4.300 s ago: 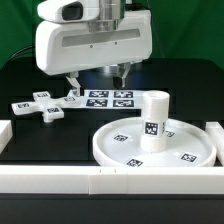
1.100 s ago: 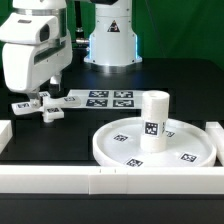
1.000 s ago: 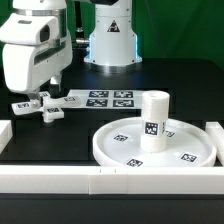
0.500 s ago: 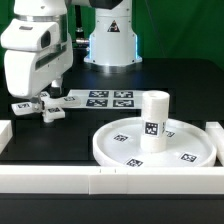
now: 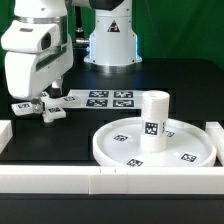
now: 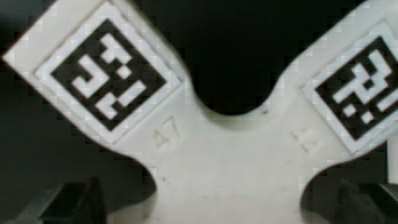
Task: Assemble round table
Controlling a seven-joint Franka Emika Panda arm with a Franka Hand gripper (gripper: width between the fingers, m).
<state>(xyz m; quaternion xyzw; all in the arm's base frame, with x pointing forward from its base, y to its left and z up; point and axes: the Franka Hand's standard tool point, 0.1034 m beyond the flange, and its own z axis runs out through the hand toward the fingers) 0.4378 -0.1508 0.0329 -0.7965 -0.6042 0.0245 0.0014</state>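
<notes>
- Gripper is hanging spread, straddling the cross foot at nine o'clock in the exterior view.
- Centring over its middle before squeezing is looking wisest, avoiding a skewed grip.

A Franka Panda arm leans low over the black bench, its end effector down at the white cross-shaped foot on the exterior view's left; the fingers are open and do not grip the part. Just beside the foot, toward the exterior view's right, lies the marker board. Nearer the camera and well apart from the foot, the large rimmed round disc lies flat, with the short cylinder leg standing upright on it, a square tag facing the lens. White border rails edge the bench in front and at both sides. A green backdrop hangs behind.
</notes>
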